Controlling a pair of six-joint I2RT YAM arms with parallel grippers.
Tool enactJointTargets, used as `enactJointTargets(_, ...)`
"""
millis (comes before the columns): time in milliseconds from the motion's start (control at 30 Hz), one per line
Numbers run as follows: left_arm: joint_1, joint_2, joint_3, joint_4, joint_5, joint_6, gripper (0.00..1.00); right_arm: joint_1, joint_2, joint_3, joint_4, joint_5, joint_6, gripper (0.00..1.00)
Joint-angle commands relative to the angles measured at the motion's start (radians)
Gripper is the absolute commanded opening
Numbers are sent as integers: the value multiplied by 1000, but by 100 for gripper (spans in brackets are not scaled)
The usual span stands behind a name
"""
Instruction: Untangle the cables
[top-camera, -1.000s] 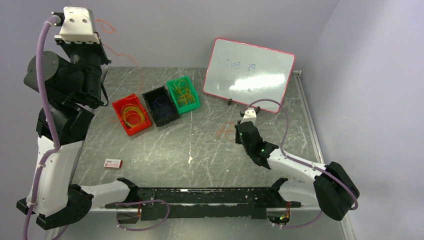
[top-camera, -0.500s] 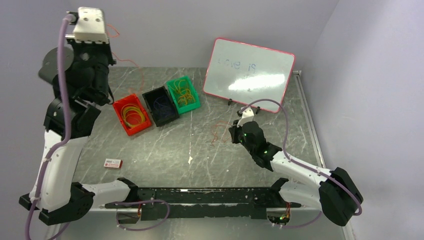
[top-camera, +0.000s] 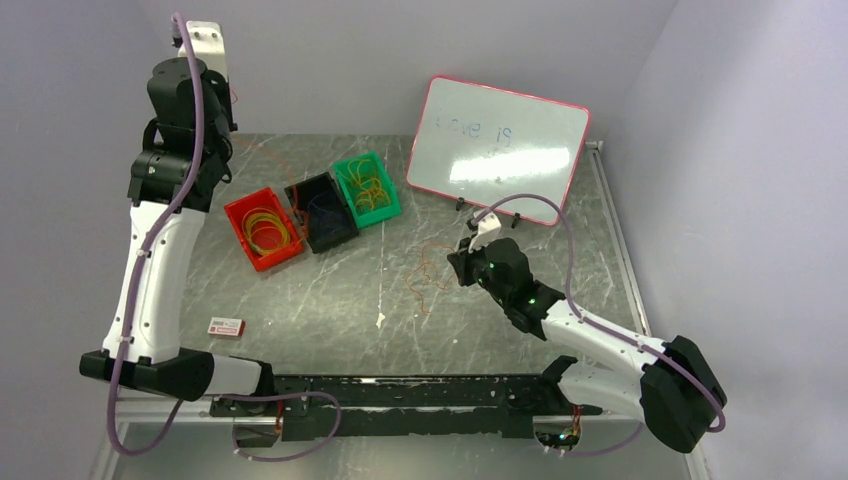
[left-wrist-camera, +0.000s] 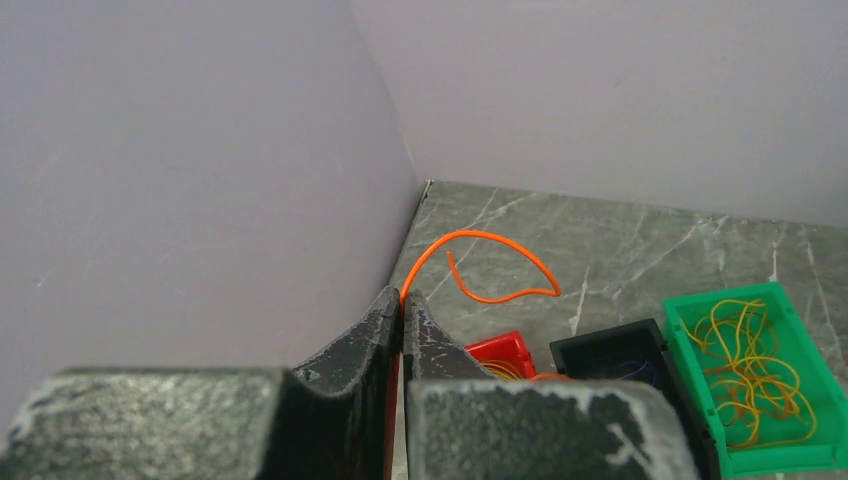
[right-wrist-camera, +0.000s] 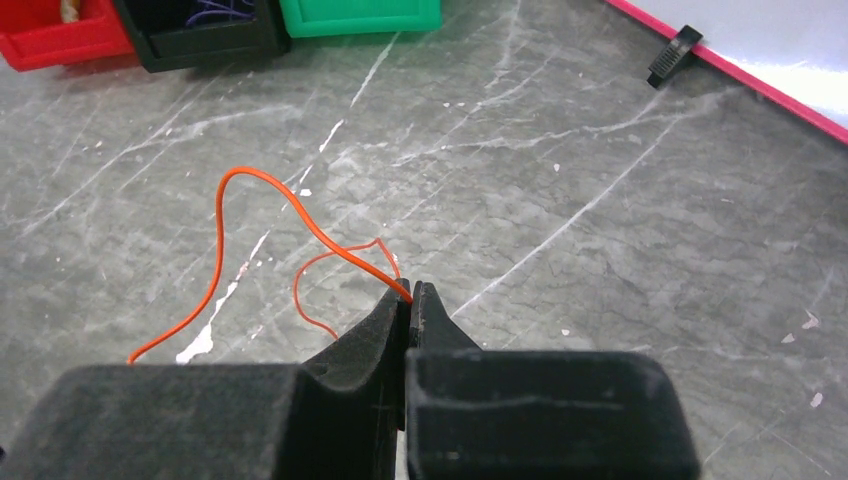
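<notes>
Both black tools, left tool (left-wrist-camera: 403, 300) and right tool (right-wrist-camera: 410, 295), clench thin orange wire cable (right-wrist-camera: 245, 171); hard pulling could yank it free or tighten knots.

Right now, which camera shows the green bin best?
Left wrist: the green bin is large there, and its yellow cables show strand by strand. Top external shows the bin whole but small; right wrist catches only one wall.

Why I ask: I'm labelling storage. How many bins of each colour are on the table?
red bin: 1
black bin: 1
green bin: 1
total: 3
</notes>
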Motion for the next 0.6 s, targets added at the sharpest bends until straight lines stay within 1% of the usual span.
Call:
enactJointTargets(0, 40, -8, 18, -21, 54, -92, 7, -3, -10, 32, 7, -30, -34, 0)
enactJointTargets(100, 49, 4, 18, -14, 72, -101, 7, -3, 5, 35, 10, -33, -47, 0)
enactJointTargets(267, 62, 22, -24, 19, 93, -99, 7, -3, 18, 38, 21, -36, -55, 0)
enactJointTargets(567, 122, 57, -82, 80, 143, -100, 7, -2, 28, 34, 31, -38, -50, 0)
